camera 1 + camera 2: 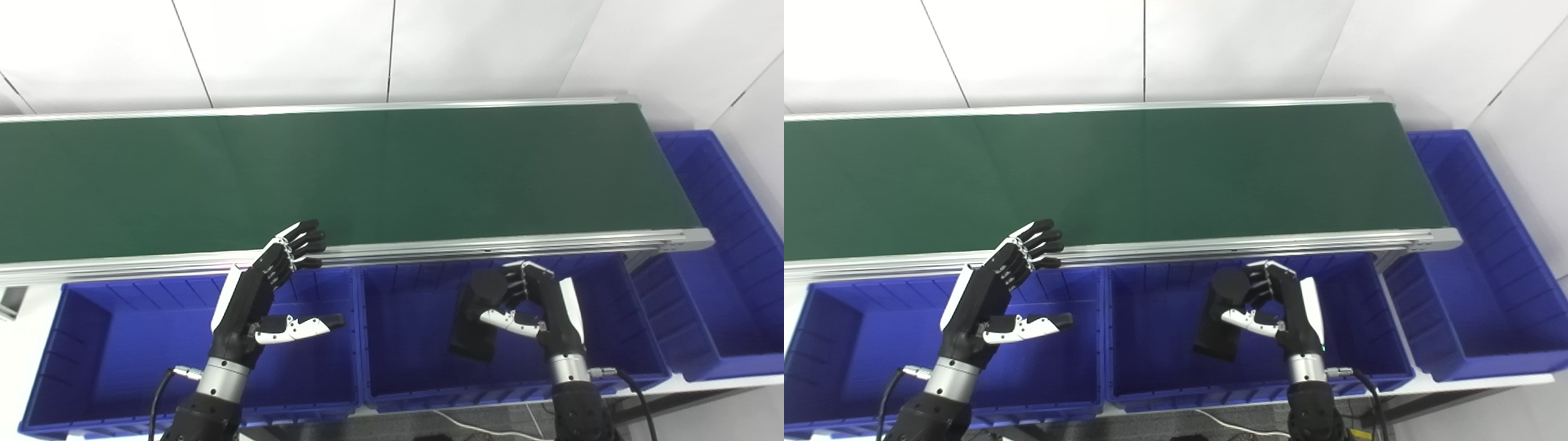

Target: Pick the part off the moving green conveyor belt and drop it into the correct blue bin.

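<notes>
My right hand (539, 303) is shut on a black part (476, 318), a flat block with a round knob at its top, and holds it over the middle blue bin (404, 367). It also shows in the right eye view (1220, 318). My left hand (269, 294) is open and empty, fingers spread, above the left blue bin (122, 343), with its fingertips near the belt's front rail. The green conveyor belt (367, 171) carries nothing in view.
A third blue bin (723, 257) stands at the belt's right end, turned lengthwise. The belt's aluminium front rail (490, 248) runs just above the bins. White wall panels stand behind the belt. A cable lies on the floor below.
</notes>
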